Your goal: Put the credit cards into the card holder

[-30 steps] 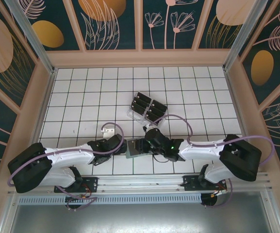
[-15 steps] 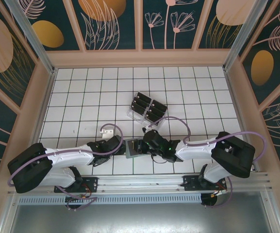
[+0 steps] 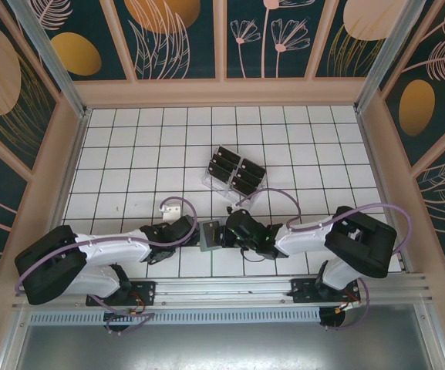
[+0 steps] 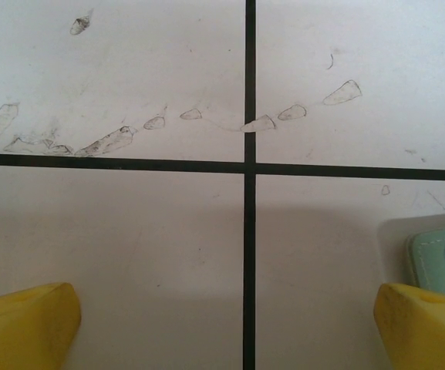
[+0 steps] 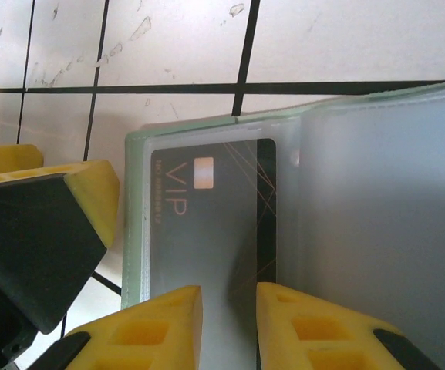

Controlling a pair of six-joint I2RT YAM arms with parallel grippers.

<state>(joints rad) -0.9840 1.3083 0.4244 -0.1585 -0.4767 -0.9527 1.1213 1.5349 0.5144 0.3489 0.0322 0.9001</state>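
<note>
The sage-green card holder (image 3: 208, 238) lies open on the tiles between my two grippers. In the right wrist view a black credit card (image 5: 207, 223) marked VIP sits in the holder's (image 5: 133, 216) frosted left pocket, with a narrow black strip of it uncovered. My right gripper (image 5: 228, 324) hovers over that card, its jaws a narrow gap apart with nothing clamped between them. My left gripper (image 4: 230, 331) stands wide open over bare tile, and the holder's corner (image 4: 442, 258) lies just beyond its right finger. Several more credit cards (image 3: 234, 171) stand in a clear rack further back.
The clear plastic rack (image 3: 209, 181) stands on the white tiled floor (image 3: 129, 154) about two tiles behind the grippers. A small white piece (image 3: 172, 206) is mounted on the left gripper by its cable. Wooden walls enclose the floor on three sides.
The right arm's elbow has swung left and its gripper has come down slightly over the holder. The left arm has not moved.
</note>
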